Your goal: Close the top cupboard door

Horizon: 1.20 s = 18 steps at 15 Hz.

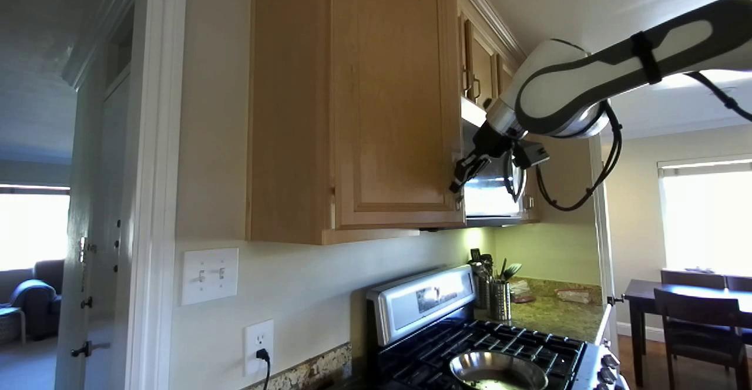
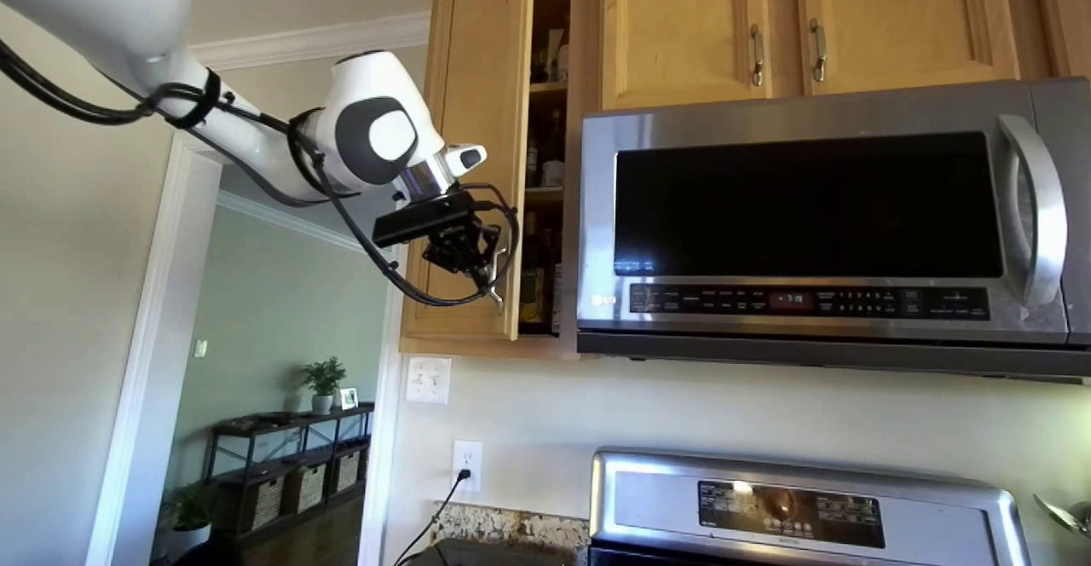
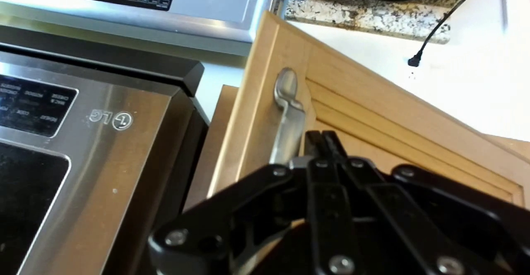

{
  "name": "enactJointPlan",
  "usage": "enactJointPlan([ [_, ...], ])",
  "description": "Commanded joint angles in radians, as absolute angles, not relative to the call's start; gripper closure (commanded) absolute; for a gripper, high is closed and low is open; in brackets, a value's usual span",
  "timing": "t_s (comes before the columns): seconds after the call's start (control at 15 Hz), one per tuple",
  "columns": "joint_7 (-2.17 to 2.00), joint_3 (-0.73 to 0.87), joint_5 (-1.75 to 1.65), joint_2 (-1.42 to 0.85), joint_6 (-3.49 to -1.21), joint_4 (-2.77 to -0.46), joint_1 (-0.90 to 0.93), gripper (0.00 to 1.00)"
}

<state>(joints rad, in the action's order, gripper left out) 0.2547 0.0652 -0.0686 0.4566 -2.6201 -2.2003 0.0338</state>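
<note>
Top cupboard door (image 2: 486, 63): ajar, standing out from the light-wood wall cabinet (image 1: 288, 114). In an exterior view it is located beside the LG microwave (image 2: 810, 208), and shelves (image 2: 545, 194) bearing containers (image 2: 532, 293) show through the gap. Its silver bar handle (image 3: 291, 128) is fitted near the free edge, toward the lower corner.

Robotiq gripper (image 3: 322, 136): fully narrowed, the two fingers (image 3: 314, 142) lying side by side. In the wrist view the tips are just beside the handle, on its panel side; whether they touch handle or door cannot be determined.

Panda arm (image 1: 587, 84): extended to the door's outer face.

Below: a steel pan (image 1: 498, 369) rests on the gas range (image 1: 432, 302); a black plug (image 1: 262, 355) is seated in the wall outlet (image 1: 258, 337).
</note>
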Motion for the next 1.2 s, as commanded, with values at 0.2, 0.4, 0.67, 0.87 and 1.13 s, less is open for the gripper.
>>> enactJointPlan([
  [0.2, 0.33, 0.13, 0.035, 0.216, -2.567, -1.932, 0.065, 0.71],
  [0.4, 0.353, 0.111, 0.097, 0.126, -2.516, -1.818, 0.065, 0.53],
  [0.67, 0.358, 0.08, 0.138, 0.024, -2.45, -1.674, 0.046, 0.27],
  [0.87, 0.34, 0.063, 0.121, -0.021, -2.4, -1.599, 0.031, 0.08],
  [1.13, 0.378, 0.059, 0.101, 0.033, -2.308, -1.647, 0.014, 0.0],
])
